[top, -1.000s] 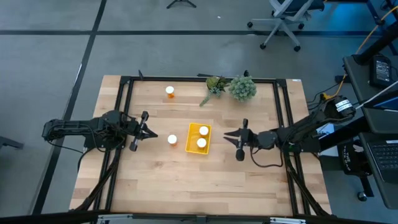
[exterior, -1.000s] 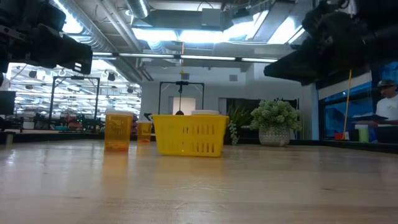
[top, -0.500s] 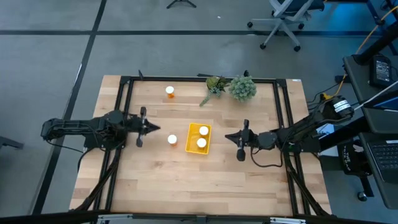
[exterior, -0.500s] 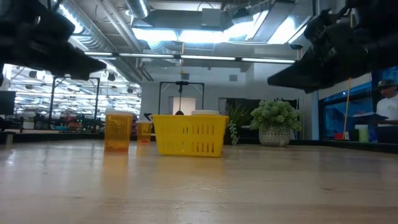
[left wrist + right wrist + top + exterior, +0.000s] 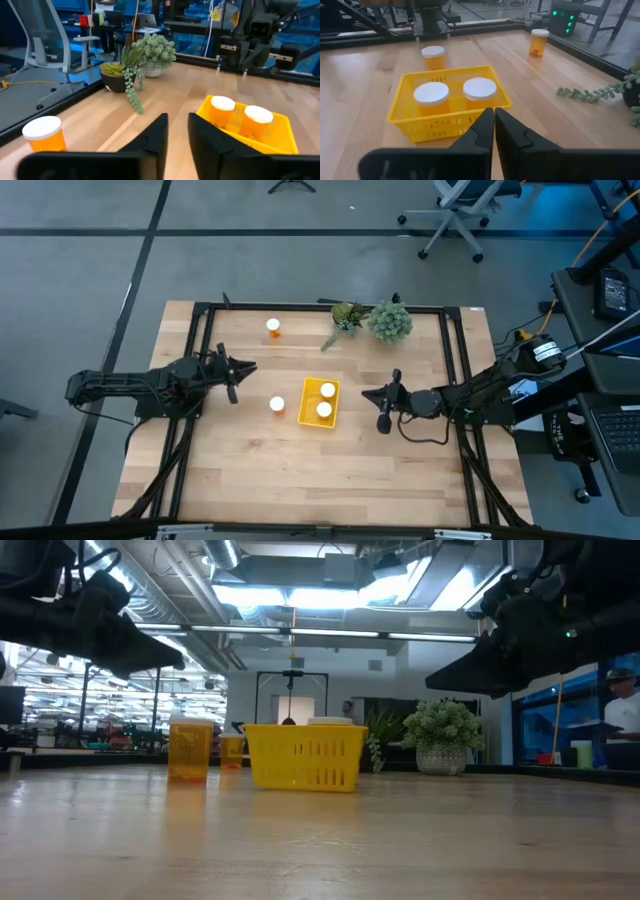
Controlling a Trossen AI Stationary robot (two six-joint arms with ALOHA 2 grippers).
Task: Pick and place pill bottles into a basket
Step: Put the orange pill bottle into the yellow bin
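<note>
Desk (image 5: pixel 250 470) wooden, carries everything. Yellow basket (image 5: pixel 318 403) at centre, two pill bottles (image 5: pixel 325 400) upright inside. Third bottle (image 5: pixel 277 405) on desk just left of basket; fourth bottle (image 5: pixel 273 328) near far edge, well apart. Left hand (image 5: pixel 247 368) above desk left of basket, fingers slightly parted, empty. Right hand (image 5: pixel 364 393) right of basket, closed, empty.

The wooden tabletop (image 5: pixel 330 460) stands on a grey floor (image 5: pixel 90 270) crossed by dark lines. Beyond the tabletop's far edge sits an office chair (image 5: pixel 462 210). Right of the tabletop is a desk (image 5: pixel 600 370) with dark equipment. Long ceiling lights (image 5: pixel 300 595) glow above it.
</note>
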